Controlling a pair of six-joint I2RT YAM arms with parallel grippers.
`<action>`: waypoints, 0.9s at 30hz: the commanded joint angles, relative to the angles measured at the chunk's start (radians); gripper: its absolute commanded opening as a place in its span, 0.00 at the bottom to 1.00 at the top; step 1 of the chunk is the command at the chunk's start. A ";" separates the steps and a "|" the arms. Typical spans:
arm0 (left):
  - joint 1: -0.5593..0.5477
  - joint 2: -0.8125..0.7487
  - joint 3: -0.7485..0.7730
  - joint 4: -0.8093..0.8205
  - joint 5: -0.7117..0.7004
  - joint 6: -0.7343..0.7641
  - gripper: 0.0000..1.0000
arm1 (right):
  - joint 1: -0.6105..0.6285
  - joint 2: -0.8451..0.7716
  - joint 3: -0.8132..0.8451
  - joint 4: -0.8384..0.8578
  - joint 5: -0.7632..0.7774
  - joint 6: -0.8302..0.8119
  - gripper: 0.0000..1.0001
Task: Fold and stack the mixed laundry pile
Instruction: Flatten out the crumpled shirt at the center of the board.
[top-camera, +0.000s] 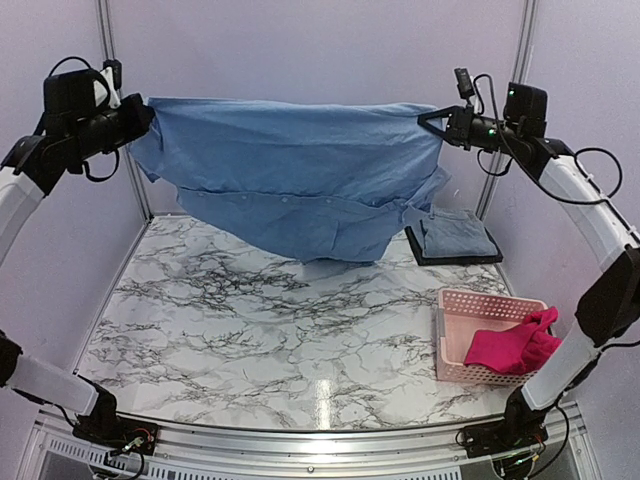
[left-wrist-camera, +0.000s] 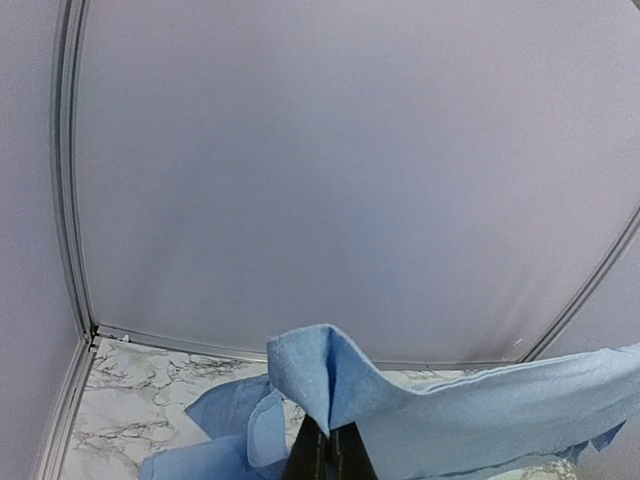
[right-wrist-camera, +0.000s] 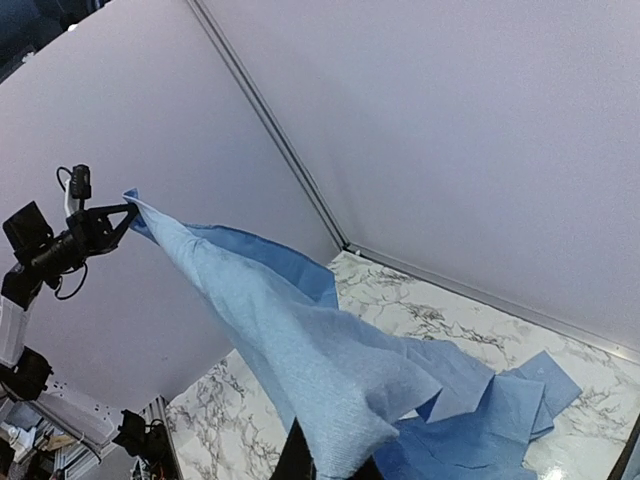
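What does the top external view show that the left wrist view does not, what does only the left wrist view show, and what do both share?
Only the top external view: the pink lattice basket with the magenta garment in it, the dark tray carrying folded blue-grey cloth, and the right gripper holding one end of the light blue shirt.
Only the left wrist view: a close look at the left gripper, shut on a bunched edge of the fabric.
Both: that shirt stretched in the air above the marble table.
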 joint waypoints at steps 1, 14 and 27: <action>0.006 -0.187 -0.106 0.138 0.043 0.032 0.00 | 0.031 -0.135 0.041 0.029 -0.009 0.023 0.00; 0.006 -0.247 0.034 0.130 0.014 0.064 0.00 | 0.135 -0.059 0.307 0.030 0.084 0.103 0.00; 0.098 0.262 0.223 0.047 -0.068 -0.006 0.00 | -0.013 0.446 0.488 0.127 0.184 0.267 0.00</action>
